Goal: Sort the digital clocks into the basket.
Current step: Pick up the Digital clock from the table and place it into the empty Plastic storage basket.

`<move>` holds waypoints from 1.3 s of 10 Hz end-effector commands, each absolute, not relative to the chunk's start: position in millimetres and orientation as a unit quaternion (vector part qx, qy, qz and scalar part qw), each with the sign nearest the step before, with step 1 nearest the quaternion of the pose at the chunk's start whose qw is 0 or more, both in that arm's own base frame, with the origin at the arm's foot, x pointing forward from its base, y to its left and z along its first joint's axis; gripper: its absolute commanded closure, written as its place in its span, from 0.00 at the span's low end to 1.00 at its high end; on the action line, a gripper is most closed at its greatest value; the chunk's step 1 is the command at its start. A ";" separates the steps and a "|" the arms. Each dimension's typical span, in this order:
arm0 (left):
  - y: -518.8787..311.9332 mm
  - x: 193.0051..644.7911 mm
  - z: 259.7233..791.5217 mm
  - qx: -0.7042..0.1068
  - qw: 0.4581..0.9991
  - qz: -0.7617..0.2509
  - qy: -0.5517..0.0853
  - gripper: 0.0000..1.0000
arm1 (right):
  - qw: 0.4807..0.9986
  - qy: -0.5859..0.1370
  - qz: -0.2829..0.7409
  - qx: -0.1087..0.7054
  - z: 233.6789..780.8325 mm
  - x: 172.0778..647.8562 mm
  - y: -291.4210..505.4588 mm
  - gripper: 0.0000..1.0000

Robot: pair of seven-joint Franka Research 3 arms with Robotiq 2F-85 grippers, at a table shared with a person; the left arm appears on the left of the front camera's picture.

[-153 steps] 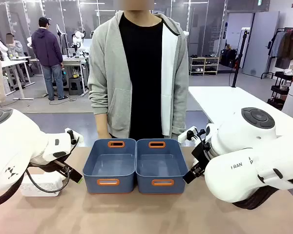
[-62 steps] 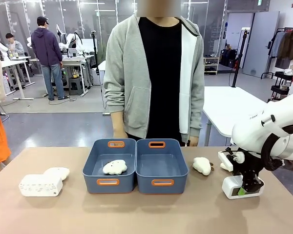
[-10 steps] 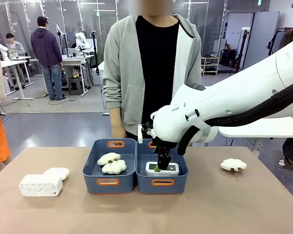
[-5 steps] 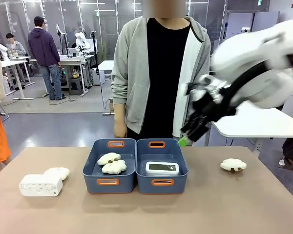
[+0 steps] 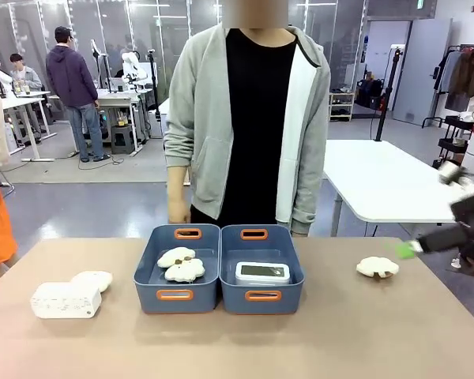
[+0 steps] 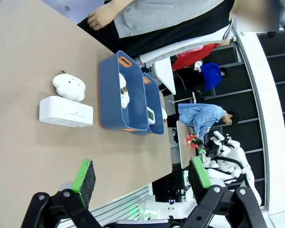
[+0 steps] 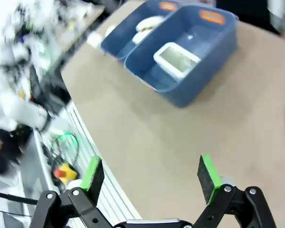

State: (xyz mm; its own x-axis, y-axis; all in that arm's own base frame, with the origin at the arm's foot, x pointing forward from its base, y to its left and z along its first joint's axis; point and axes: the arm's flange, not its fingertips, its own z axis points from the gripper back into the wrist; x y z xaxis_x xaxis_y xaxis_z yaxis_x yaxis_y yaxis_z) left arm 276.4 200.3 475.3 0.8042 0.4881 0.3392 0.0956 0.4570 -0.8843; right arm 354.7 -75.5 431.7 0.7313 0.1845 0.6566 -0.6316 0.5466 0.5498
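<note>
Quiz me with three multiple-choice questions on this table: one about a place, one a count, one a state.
1. Where is the smooth digital clock? A) on the bare table B) in the right basket C) in the person's hand
2. How many plush toys lie in the left basket? A) none B) four C) two
3. The right end effector is: A) open, holding nothing B) shut on a clock C) shut on a toy
Answers: B, the clock lies flat inside that basket; C, two cream toys sit together there; A, its green pads stand wide apart, nothing between.
</note>
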 end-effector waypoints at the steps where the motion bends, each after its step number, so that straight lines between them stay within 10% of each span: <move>1: 201.9 279.0 476.2 -0.514 0.796 0.112 -0.298 0.00 | 0.820 -0.304 0.109 0.473 408.4 310.2 -133.1 0.00; 13: 201.9 279.0 476.2 -0.514 0.796 0.112 -0.298 0.00 | 0.818 -0.302 0.086 0.481 394.4 296.7 -178.2 0.00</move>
State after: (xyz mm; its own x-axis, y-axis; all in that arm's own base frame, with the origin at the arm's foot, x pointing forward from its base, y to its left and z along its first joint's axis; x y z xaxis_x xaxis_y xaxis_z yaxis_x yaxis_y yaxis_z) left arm 276.3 200.3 475.5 0.8043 0.4878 0.3393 0.0960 0.4568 -0.8844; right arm 296.6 -178.6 392.2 0.8105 -0.1446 0.5677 -0.4268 0.5179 0.7413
